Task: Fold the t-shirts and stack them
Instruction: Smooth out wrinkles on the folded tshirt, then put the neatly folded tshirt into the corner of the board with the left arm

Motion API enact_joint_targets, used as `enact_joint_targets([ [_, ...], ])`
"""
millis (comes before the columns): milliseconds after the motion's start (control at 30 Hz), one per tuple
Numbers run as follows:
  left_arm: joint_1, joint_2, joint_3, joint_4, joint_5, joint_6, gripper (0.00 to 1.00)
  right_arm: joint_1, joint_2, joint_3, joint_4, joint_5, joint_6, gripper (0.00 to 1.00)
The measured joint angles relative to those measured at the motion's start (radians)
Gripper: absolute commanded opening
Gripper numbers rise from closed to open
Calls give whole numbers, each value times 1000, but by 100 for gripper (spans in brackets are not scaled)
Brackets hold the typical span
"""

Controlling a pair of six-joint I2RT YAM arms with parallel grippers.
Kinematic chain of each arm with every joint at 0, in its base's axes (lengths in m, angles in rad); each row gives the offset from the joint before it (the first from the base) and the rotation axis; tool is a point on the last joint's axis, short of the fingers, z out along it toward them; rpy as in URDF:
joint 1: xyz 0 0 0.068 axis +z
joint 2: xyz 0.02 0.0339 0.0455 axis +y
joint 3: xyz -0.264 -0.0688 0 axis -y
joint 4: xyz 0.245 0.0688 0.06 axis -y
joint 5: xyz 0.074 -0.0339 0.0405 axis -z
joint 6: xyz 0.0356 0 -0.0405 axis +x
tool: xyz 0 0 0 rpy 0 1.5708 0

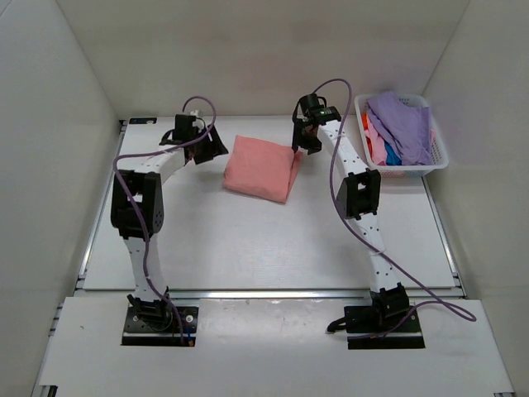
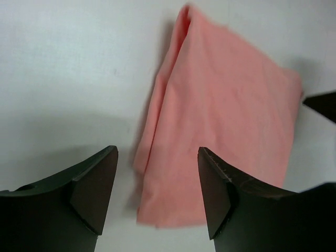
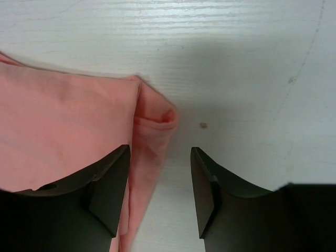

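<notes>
White surface (image 1: pixel 248 248) fills most of the overhead view, and the salmon-pink t-shirt (image 1: pixel 260 168) lies folded on it as a rough rectangle in the far middle part. Its right edge is doubled over into a thicker fold, which shows as a small rolled corner in the right wrist view.

Two white and black arms reach toward that t-shirt from the near edge, the left arm (image 1: pixel 145 198) to its left and the right arm (image 1: pixel 359 194) to its right.

A white basket (image 1: pixel 438 163) stands well to the right of the salmon-pink t-shirt, apart from it. A lavender-purple t-shirt (image 1: pixel 401 124) is heaped on top inside, with other coloured t-shirts (image 1: pixel 378 149) bunched beneath it.

The left pincer (image 1: pixel 216 147) hangs just beside the salmon-pink t-shirt's left edge, jaws apart and holding nothing. In its wrist view one finger is over bare surface and the other over the cloth.

The right pincer (image 1: pixel 304 142) hangs at the t-shirt's right edge, likewise spread and holding nothing, with one finger over the cloth and the other over bare surface
</notes>
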Motion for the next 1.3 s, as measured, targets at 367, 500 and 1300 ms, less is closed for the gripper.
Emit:
enact_joint_targets([
  [367, -88, 349, 514, -250, -111, 168, 75, -58, -248, -1, -58, 10, -51, 50],
  [500, -124, 388, 521, -315, -124, 203, 75, -94, -371, 0, -62, -4, -55, 51],
  [1300, -34, 559, 895, -732, -359, 339, 0, -408, -1030, -347, -79, -152, -74, 50],
])
